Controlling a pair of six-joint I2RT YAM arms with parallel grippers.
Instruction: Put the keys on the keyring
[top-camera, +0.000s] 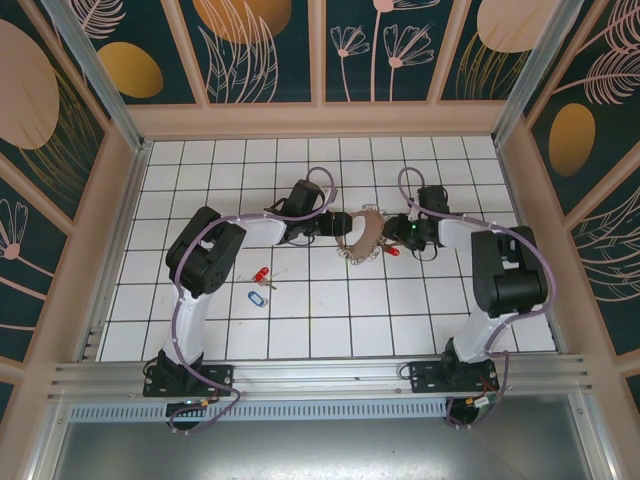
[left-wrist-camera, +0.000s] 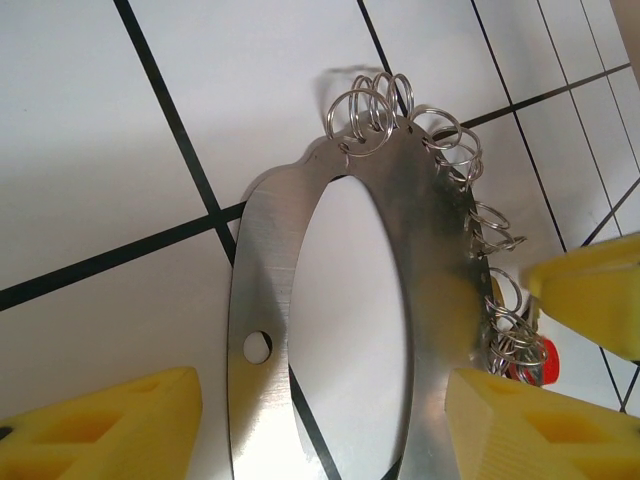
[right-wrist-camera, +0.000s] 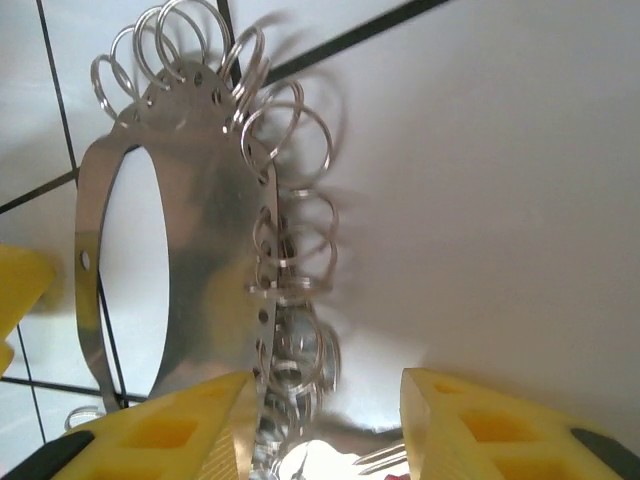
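Keyring (top-camera: 360, 238): flat oval metal plate, small wire rings along its rim, mid table (top-camera: 330, 320). One red key, blue-tagged key (top-camera: 256, 298): lying flat, well left of it; another red key: by its right edge.

The left arm (top-camera: 205, 262) and right arm (top-camera: 505, 275) match: black joint housings, white links, lilac cables (top-camera: 268, 213) looping alongside. The left gripper (left-wrist-camera: 322, 375) and right gripper (right-wrist-camera: 325, 378) wear chunky yellow fingers (left-wrist-camera: 110, 425) with hollow pockets.
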